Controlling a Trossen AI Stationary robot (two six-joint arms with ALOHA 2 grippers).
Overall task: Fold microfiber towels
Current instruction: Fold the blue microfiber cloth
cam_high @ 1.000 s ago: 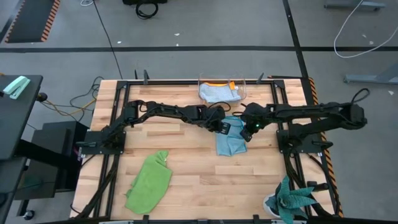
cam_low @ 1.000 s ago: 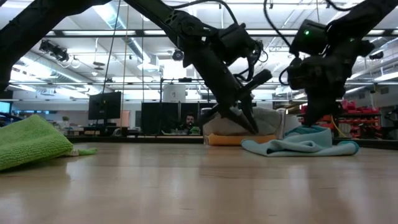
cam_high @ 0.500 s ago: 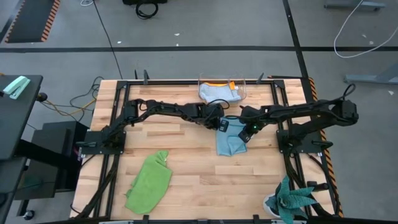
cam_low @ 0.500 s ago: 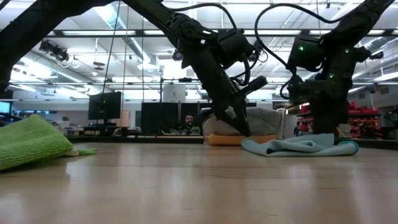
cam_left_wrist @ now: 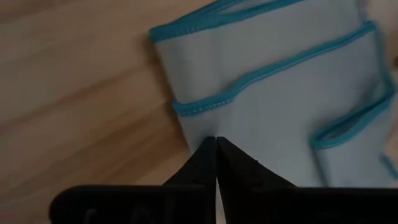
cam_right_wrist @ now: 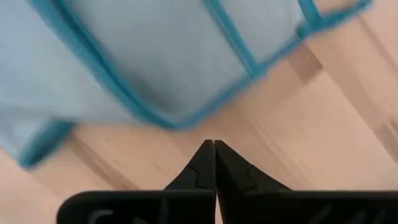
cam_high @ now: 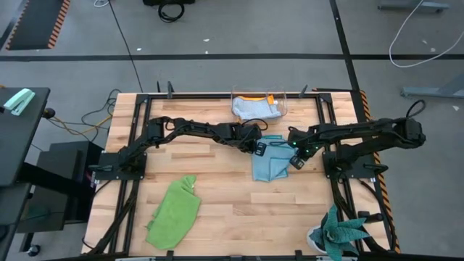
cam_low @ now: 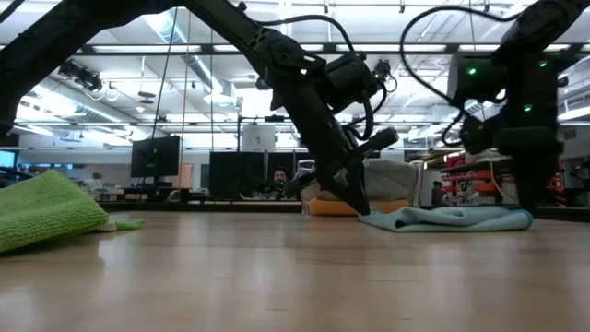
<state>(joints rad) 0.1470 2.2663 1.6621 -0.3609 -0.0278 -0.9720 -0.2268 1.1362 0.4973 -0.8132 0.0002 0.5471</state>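
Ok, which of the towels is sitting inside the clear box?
The grey towel, in the clear box at the table's far edge; the light blue towel and lime green towel lie on bare wood.

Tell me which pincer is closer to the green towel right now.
Left. The left pincer sits at the blue towel's left edge, on the side facing the green towel. The right pincer is beyond the blue towel's right edge, farther away.

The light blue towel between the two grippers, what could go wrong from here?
The left gripper is shut at the light blue towel edge; a thin pinch could slip. The right gripper is shut over bare wood beside the cloth, so it may lift nothing and the fold could come out lopsided.
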